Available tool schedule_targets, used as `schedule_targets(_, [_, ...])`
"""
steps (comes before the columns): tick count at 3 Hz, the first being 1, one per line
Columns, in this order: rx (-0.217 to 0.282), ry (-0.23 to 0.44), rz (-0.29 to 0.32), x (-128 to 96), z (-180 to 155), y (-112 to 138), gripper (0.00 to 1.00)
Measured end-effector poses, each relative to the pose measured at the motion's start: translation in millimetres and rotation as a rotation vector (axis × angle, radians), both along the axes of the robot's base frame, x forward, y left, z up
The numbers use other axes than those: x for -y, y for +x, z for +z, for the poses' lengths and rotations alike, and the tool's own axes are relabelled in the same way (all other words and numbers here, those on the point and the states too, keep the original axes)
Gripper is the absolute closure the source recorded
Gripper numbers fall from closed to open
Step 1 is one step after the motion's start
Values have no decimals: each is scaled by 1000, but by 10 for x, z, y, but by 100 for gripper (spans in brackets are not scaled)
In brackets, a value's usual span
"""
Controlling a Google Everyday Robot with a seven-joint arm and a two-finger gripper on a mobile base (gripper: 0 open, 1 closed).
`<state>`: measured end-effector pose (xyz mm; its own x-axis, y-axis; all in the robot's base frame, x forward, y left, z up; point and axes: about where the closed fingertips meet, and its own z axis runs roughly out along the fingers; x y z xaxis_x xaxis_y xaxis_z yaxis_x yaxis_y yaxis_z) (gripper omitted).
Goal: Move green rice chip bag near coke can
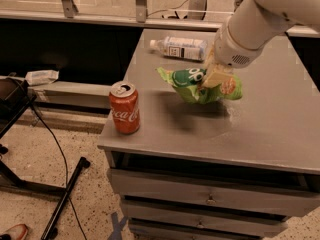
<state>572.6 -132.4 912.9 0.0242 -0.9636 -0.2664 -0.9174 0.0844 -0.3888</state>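
Observation:
The green rice chip bag [196, 85] is crinkled and bright green, held in the air a little above the grey table top [260, 129], with its shadow on the surface below. My gripper [214, 76] is shut on the bag's upper right part, and the white arm reaches in from the top right. The coke can [124, 108] stands upright at the table's front left corner, to the left of the bag and apart from it.
A clear plastic bottle with a white label [180, 48] lies on its side at the table's back. Drawers [210, 200] run under the top. A black stand and cable [60, 204] are on the floor at left.

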Motion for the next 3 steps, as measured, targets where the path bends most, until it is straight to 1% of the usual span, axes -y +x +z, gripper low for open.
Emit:
schedule_targets(1, [-33,-4,-12,-146,-124,-11,82])
schedule_targets(2, [-48,6,-6,-255,-150,-82,59])
schedule_targets(3, [-59,33,29,-418,-129,-236,28])
